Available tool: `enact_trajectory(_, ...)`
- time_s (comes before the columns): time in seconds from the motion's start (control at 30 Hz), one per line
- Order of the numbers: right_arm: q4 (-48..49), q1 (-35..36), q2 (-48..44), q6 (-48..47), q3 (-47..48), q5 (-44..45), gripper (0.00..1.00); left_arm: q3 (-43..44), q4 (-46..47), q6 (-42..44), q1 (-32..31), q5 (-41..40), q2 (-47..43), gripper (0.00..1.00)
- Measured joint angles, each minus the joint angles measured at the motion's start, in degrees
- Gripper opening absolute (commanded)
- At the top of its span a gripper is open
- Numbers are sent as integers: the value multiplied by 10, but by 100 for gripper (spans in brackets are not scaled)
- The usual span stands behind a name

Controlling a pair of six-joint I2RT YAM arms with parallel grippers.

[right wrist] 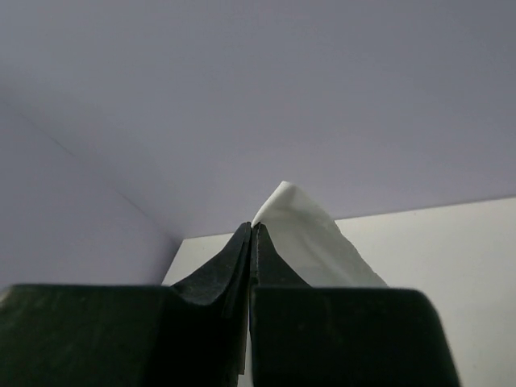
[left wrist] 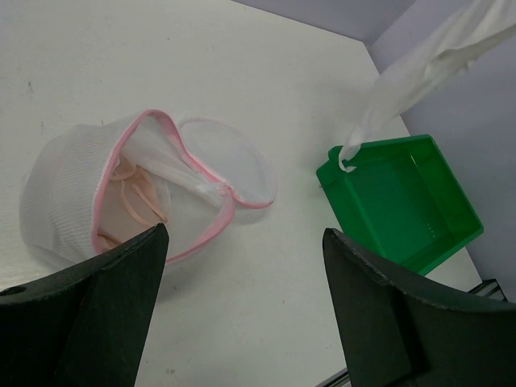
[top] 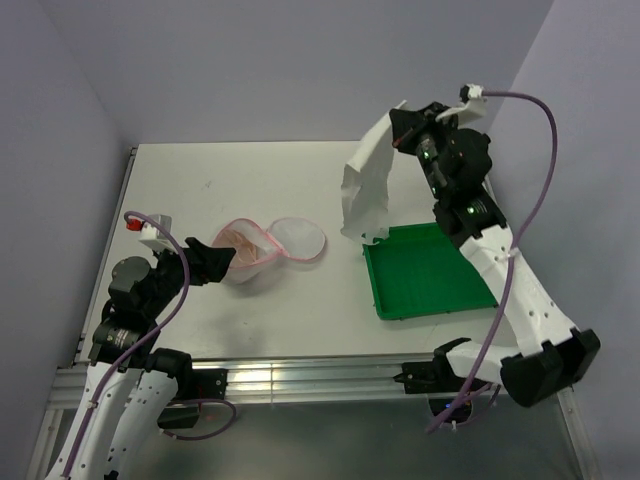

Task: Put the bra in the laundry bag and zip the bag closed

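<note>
The laundry bag (top: 296, 240) lies open on the table, two white mesh halves with pink trim. The peach-pink bra (top: 240, 238) sits inside its left half; in the left wrist view the bra (left wrist: 129, 197) shows through the opening of the bag (left wrist: 230, 157). My left gripper (top: 222, 263) is open and empty just at the bag's near-left side; in its own view the gripper (left wrist: 244, 234) has its jaws wide apart over bare table. My right gripper (top: 399, 139) is raised at the back right, shut on a hanging white cloth (top: 364, 190). Its wrist view shows the gripper (right wrist: 252, 227) pinching the cloth (right wrist: 310, 242).
A green rectangular tray (top: 430, 298) stands on the right of the table, under the hanging cloth's lower end; it also shows in the left wrist view (left wrist: 419, 218) with the cloth (left wrist: 419, 60) above it. Purple walls close the back and sides.
</note>
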Motion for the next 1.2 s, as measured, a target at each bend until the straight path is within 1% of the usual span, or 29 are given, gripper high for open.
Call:
enact_trajectory(0.1, -3, 0, 78, -16, 79, -21, 0, 0, -1, 0, 0, 0, 0, 84)
enact_trajectory(0.17, -2, 0, 119, -19, 107, -33, 0, 0, -2, 0, 0, 0, 0, 84)
enact_trajectory(0.2, 1, 0, 139, -18, 116, -41, 2, 0, -2, 0, 0, 0, 0, 84)
enact_trajectory(0.23, 7, 0, 156, -17, 117, -47, 17, 0, -2, 0, 0, 0, 0, 84)
enact_trajectory(0.3, 13, 0, 200, -8, 117, -55, 39, 0, -2, 0, 0, 0, 0, 84)
enact_trajectory(0.33, 10, 0, 242, -8, 121, -60, 61, 0, -2, 0, 0, 0, 0, 84)
enact_trajectory(0.37, 7, -1, 261, -2, 126, -61, 66, 0, -2, 0, 0, 0, 0, 84)
enact_trajectory(0.4, -11, -3, 307, -3, 151, -68, 77, -1, -2, 0, 0, 0, 0, 84)
enact_trajectory(0.43, -19, -3, 344, -3, 171, -76, 83, -1, -2, 0, 0, 0, 0, 84)
enact_trajectory(0.5, -40, -6, 408, -5, 191, -90, 84, -2, -2, 0, 0, -1, 2, 84)
enact_trajectory(0.57, -79, -7, 437, -6, 185, -96, 84, -2, -2, 0, 0, -2, 6, 84)
enact_trajectory(0.67, -119, -8, 436, -15, 176, -95, 81, -2, -2, 0, 0, -2, 14, 84)
enact_trajectory(0.8, -127, -10, 411, -38, 168, -69, 73, -2, -2, -1, 0, -2, 23, 84)
enact_trajectory(0.83, -130, -13, 405, -43, 162, -63, 73, -2, -2, -2, 0, -2, 24, 84)
enact_trajectory(0.97, -162, -34, 420, -60, 160, -45, 75, -2, -1, -2, 0, -2, 25, 84)
enact_trajectory(1.0, -173, -38, 430, -65, 163, -41, 78, -2, -1, -2, 0, -2, 25, 83)
enact_trajectory(1.2, -244, -67, 555, -82, 222, -47, 85, -2, -1, -2, 0, -1, 25, 83)
